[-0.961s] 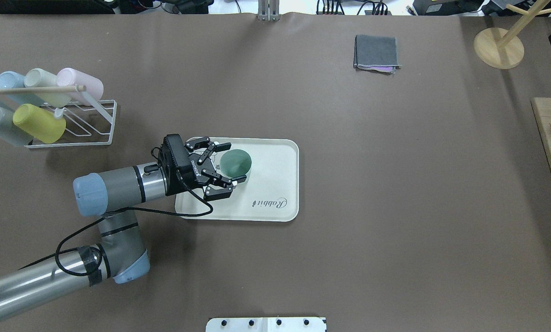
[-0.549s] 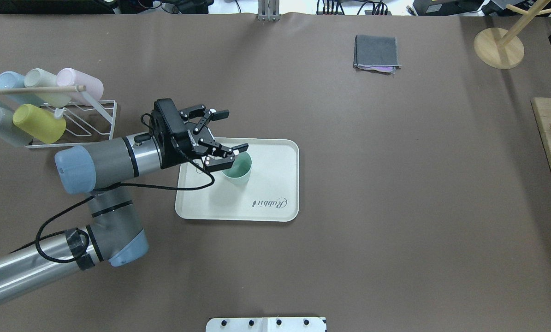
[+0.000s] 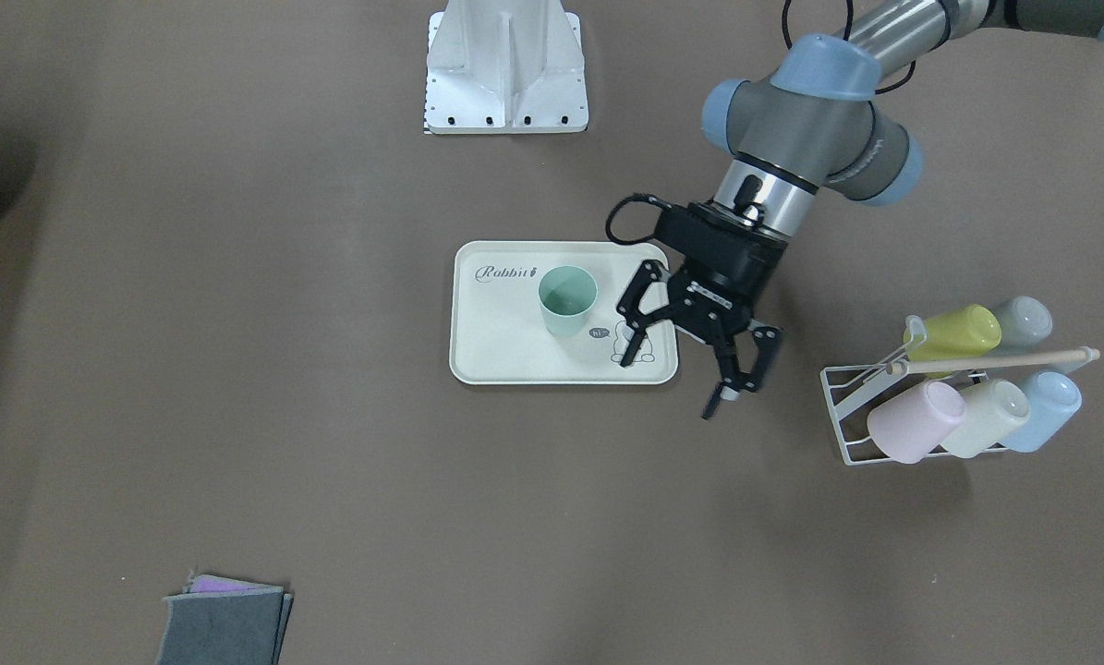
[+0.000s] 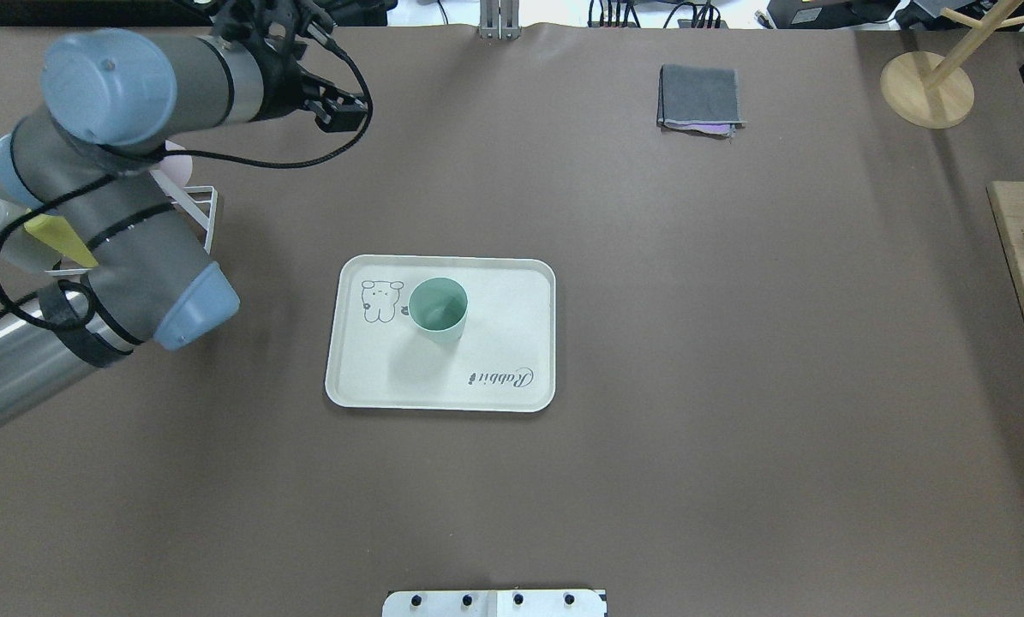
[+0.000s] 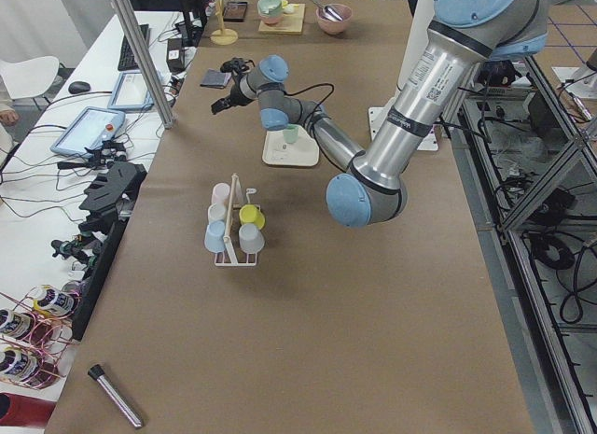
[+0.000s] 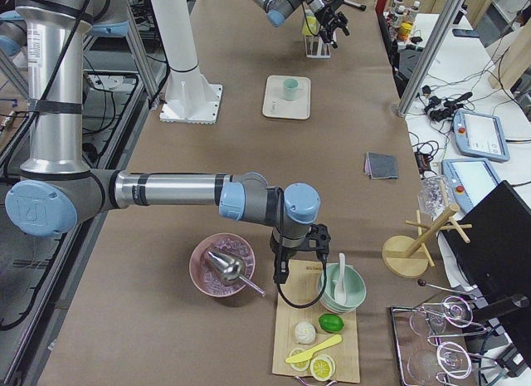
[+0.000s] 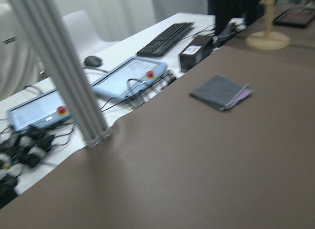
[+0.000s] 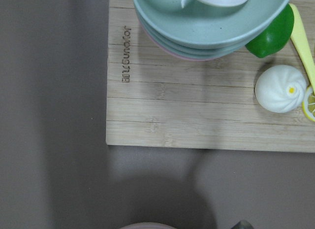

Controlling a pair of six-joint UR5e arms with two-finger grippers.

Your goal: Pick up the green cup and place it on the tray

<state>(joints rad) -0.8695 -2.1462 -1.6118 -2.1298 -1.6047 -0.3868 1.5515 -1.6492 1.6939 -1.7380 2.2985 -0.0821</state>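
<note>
Exterior front-facing view: the small mint-green plastic tumbler, the green cup (image 3: pixel 567 300), stands upright and mouth up on the cream rectangular tray (image 3: pixel 496 356), close to its "Rabbit" script. The left gripper (image 3: pixel 670 386) hangs at the tray's bunny-drawing end with its two black fingers spread wide and holding nothing. One finger is over the tray's corner, the other is past the rim over the brown table (image 3: pixel 330 462), and both are apart from the cup. A white wire rack (image 3: pixel 843 420) of pastel cups sits beyond the arm, and a folded grey cloth (image 3: pixel 224 628) lies near the bottom edge.

Overhead exterior view: the green cup sits inside the tray beside the bunny drawing, with nothing touching it. The left arm's wrist is at the far left corner above the rack, well apart from the tray.

Exterior left view: the near arm reaches along the table, and the cup is on the tray below it.

Exterior right view: the right gripper (image 6: pixel 297 251) points down over the end of a pale wooden board (image 6: pixel 315 353), next to a pink bowl (image 6: pixel 217 266). Its fingers are open.

Left wrist-mounted view: blurred brown table and the grey cloth.

Right wrist-mounted view: the wooden board carries stacked green bowls (image 8: pixel 206 22) and a white bun (image 8: pixel 280 88).
</note>
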